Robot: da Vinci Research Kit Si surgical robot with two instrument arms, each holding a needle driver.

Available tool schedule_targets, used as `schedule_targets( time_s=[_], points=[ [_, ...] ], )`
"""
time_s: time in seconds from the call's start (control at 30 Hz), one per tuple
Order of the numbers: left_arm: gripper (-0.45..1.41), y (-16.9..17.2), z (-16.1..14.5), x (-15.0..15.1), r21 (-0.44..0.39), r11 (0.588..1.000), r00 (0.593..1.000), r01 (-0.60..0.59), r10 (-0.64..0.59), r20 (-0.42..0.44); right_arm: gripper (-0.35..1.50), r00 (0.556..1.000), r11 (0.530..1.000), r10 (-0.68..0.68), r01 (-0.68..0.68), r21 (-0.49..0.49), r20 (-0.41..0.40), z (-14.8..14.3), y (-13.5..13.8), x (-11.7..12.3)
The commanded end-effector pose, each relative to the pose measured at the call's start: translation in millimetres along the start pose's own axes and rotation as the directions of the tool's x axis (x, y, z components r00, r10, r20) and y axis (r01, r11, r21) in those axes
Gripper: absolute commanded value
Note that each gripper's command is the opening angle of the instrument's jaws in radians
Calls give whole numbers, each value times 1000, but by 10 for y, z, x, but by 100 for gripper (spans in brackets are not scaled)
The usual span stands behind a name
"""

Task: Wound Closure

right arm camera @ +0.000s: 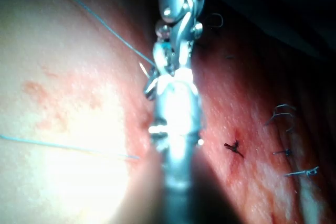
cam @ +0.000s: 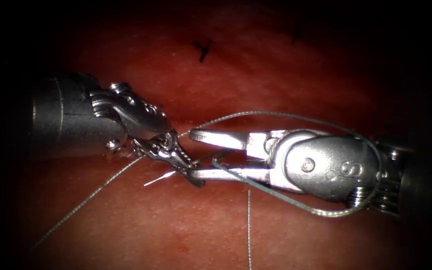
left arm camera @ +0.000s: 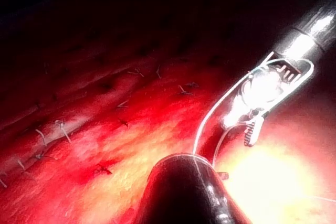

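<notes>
1. While the left hand (cam: 183, 161) comes in from the left with its jaws pressed together, it seems to be clamped on the needle (cam: 256, 114) close to its tips.
2. The right hand (cam: 196, 155) comes in from the right with its jaws wide apart and holds nothing. The tips of the left hand lie across the tip of the nearer of these two jaws.
3. The thread makes a loop around the right hand, over its far side and under its near side. One strand runs from the left hand to the near left, and another runs straight toward the near edge.
4. A short bright sliver (cam: 158, 178) sticks out just left of the left hand's tips. I cannot tell if it is the needle's point or a thread end.
5. Both hands hang over the tissue (cam: 301, 75). A dark stitch (cam: 203, 50) sits on its far part.
</notes>
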Motion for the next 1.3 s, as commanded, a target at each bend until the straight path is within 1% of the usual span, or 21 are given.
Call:
schedule_targets(
  time_s=[0.03, 0.07, 0.1, 0.17, 0.23, 0.3, 0.37, 0.47, 0.6, 0.7, 0.77, 0.87, 0.97, 1.03, 1.07, 1.13, 1.2, 1.3],
  points=[
    [-45, 0, 2, 8, 2, 1000, 1000, 0, 0, -28, 80, 1000, 999, 4, -3, -32, 24, 8, 4, -1],
    [-45, 3, 2, 6, 4, 1000, 998, 1, 0, -62, 107, 999, 997, 10, -6, -83, 53, 9, 4, -1],
    [-45, 5, 2, 6, 7, 1000, 996, 2, -1, -87, 112, 998, 995, 12, -6, -99, 58, 9, 4, -1],
    [-45, 8, 2, 4, 1, 1000, 992, 3, -3, -124, 117, 998, 994, 13, -6, -109, 60, 9, 4, -1],
    [-45, 12, 1, 3, 1, 1000, 987, 6, -6, -161, 117, 999, 993, 13, -7, -118, 53, 9, 4, -1],
    [-45, 17, 1, 0, 9, 1000, 979, 13, -11, -205, 120, 999, 987, 23, -17, -161, 39, 9, 4, -1],
    [-45, 23, 3, -3, 13, 1000, 972, 19, -15, -236, 120, 998, 976, 27, -14, -218, 56, 11, 4, -1],
    [-45, 32, 8, -7, -1, 1000, 957, 25, -25, -291, 113, 997, 963, 23, -3, -269, 73, 18, 3, -2],
    [-45, 44, 11, -11, -20, 999, 933, 34, -38, -358, 97, 994, 941, -41, 73, -330, 103, 27, -4, -4],
    [-45, 50, 10, -12, -51, 998, 898, 37, -55, -436, 90, 989, 920, -84, 123, -371, 119, 31, -9, -4],
    [-45, 51, 10, -13, -67, 997, 877, 38, -65, -476, 88, 985, 911, -119, 159, -382, 126, 31, -12, -5],
    [-45, 50, 10, -14, -84, 996, 844, 40, -79, -531, 77, 980, 906, -145, 186, -380, 136, 30, -17, -7],
    [-45, 49, 10, -14, -92, 995, 815, 44, -89, -573, 77, 977, 903, -158, 201, -381, 140, 29, -19, -9],
    [-45, 48, 11, -14, -88, 994, 808, 57, -98, -582, 77, 977, 902, -159, 202, -382, 141, 29, -20, -9],
    [-45, 48, 11, -14, -72, 995, 803, 63, -94, -589, 78, 977, 904, -159, 203, -377, 145, 29, -20, -10],
    [-45, 47, 11, -13, -31, 998, 795, 54, -62, -603, 77, 969, 906, -167, 224, -360, 182, 28, -21, -8],
    [-45, 45, 10, -13, 40, 997, 781, 64, -25, -625, 66, 961, 917, -163, 231, -326, 224, 28, -22, -5],
    [-45, 40, 9, -12, 139, 987, 765, 78, 30, -644, 66, 946, 924, -153, 240, -300, 285, 28, -25, 3]
  ],
)
